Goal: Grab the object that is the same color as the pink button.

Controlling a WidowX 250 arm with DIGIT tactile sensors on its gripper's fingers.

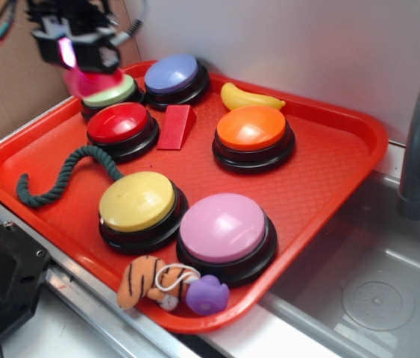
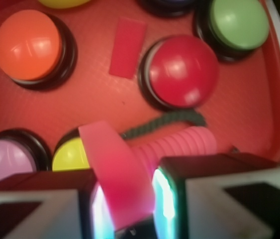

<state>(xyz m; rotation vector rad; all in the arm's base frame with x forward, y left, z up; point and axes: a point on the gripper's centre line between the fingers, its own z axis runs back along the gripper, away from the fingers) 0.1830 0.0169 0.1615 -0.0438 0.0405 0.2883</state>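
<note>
Plastic, light and stiff by the look of it, the hot-pink toy (image 2: 125,174) hung pinched by its thick, blocky part in the end effector (image 1: 83,51) above the green button (image 1: 111,93), a hold I judged slippery.

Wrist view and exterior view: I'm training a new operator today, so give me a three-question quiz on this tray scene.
1. True or false: the pincer is shut on the hot-pink toy.
2. Which button sits directly beneath the raised pincer in the exterior view? A) orange button B) green button C) pink button
3. Fill in: the red wedge lies between the red button and the ____ button.

Key: 1 true. 2 B, the green button. 3 orange.
</note>
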